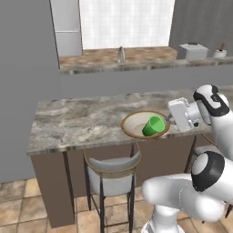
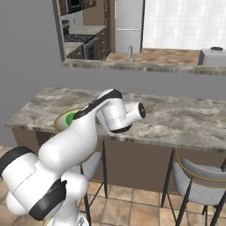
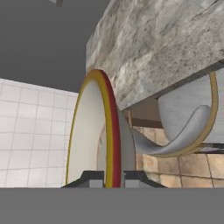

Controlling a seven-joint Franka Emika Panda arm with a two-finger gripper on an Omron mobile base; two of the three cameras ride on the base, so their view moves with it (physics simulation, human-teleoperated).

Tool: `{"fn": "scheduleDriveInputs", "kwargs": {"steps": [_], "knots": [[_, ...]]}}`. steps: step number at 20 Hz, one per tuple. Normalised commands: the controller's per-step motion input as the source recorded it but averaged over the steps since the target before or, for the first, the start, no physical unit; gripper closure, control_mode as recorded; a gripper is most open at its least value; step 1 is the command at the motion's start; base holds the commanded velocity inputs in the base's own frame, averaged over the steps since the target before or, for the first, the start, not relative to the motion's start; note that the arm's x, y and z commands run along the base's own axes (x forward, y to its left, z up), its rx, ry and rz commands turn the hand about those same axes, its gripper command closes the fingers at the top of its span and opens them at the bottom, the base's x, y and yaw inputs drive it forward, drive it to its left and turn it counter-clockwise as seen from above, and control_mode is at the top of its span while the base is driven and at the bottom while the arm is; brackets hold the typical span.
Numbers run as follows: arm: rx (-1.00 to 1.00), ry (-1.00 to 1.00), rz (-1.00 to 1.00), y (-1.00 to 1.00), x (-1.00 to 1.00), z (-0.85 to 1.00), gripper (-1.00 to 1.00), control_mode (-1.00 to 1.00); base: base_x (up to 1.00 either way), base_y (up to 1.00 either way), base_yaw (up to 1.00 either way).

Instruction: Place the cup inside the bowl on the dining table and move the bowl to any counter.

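The tan-rimmed bowl (image 1: 136, 125) is held in the air near the front edge of the dining table (image 1: 77, 120), with the green cup (image 1: 154, 126) lying tilted inside it. My gripper (image 1: 171, 120) reaches in from the right and is shut on the bowl's right rim. In the hand view the bowl (image 3: 89, 135) stands edge-on, its rim pinched between the two fingertips (image 3: 94, 178) of the gripper (image 3: 113, 179), with the table's marble edge (image 3: 157, 48) beyond it. From the right base view my arm hides most of the bowl (image 2: 61, 120); a bit of the cup (image 2: 69, 118) shows.
A grey stool (image 1: 111, 170) is tucked under the table below the bowl, and another stool (image 2: 196, 176) stands to the right. Behind the table runs a counter (image 1: 91, 59) with a faucet (image 1: 120, 54) and a white appliance (image 1: 193, 51).
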Motion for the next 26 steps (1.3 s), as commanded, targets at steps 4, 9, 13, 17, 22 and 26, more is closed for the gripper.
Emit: {"fn": "scheduleDriveInputs", "kwargs": {"steps": [4, 9, 13, 17, 22, 26], "knots": [[0.00, 0.00, 0.00, 0.00, 0.00, 0.00, 1.00, 1.00, -0.56, -0.26, -0.03], [0.00, 0.00, 0.00, 0.00, 0.00, 0.00, 1.00, 1.00, -0.22, -0.23, -0.01], [0.00, 0.00, 0.00, 0.00, 0.00, 0.00, 1.00, 1.00, 0.00, -0.45, 0.00], [0.00, 0.00, 0.00, 0.00, 0.00, 0.00, 1.00, 1.00, 0.00, -0.64, 0.00], [0.00, 0.00, 0.00, 0.00, 0.00, 0.00, 1.00, 1.00, 0.00, -0.86, 0.00], [0.00, 0.00, 0.00, 0.00, 0.00, 0.00, 1.00, 1.00, 0.00, -0.87, 0.00]]}}
